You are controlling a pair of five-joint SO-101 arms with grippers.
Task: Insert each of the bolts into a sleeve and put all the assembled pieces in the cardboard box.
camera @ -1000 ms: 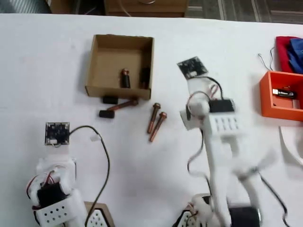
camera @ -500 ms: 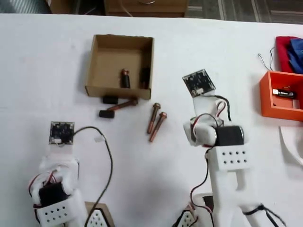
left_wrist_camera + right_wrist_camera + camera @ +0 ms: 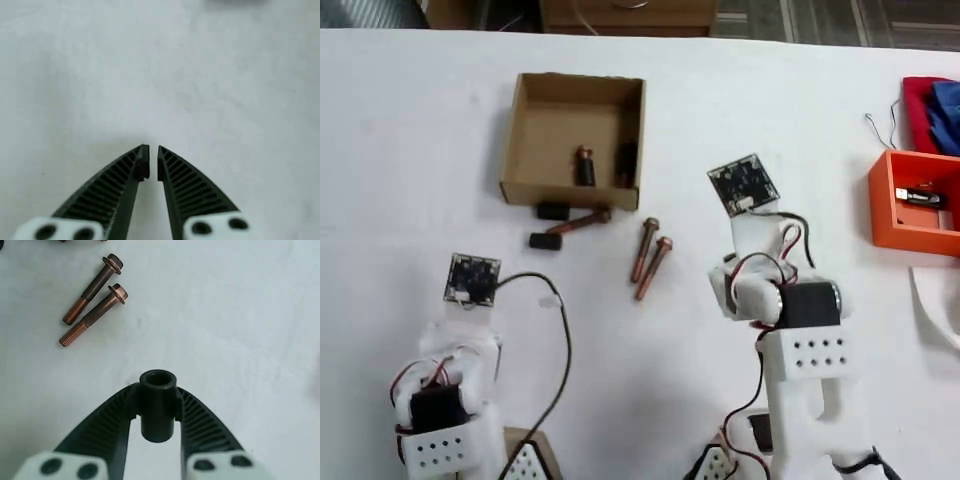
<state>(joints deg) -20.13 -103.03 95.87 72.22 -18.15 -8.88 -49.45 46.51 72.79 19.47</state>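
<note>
Holds one black sleeve (image 3: 158,407) in the right tool (image 3: 156,392), pinched by its side walls, open bore turned up to the wrist camera, above the counter (image 3: 420,100) at about 3 o'clock from a loose bolt (image 3: 644,248) and a second loose bolt (image 3: 655,267). Shows the left tool (image 3: 151,162) pressed almost together, only a thin slit between the tips, nothing inside, at about 7 o'clock from the cardboard box (image 3: 515,140). Judged as small, stiff and light, with a smooth round wall that probably slips; best to take at the middle of the body, as now, leaving the hole free. Judged likewise for the bolts: hard, rigid, not fragile, ready to roll; best to grip on the plain shank near the flanged head, threaded end free. Counting bolts: four, namely the two loose ones side by side at 4 o'clock from the box, a third bolt (image 3: 585,220) just outside the box wall at 6 o'clock, not entered in any sleeve, and a boxed bolt (image 3: 584,165) with a dark body around it. Counting sleeves: at least four, including a spare sleeve (image 3: 552,211) touching the wall; perhaps five with a dark piece (image 3: 626,160) in the box, too small to tell.
</note>
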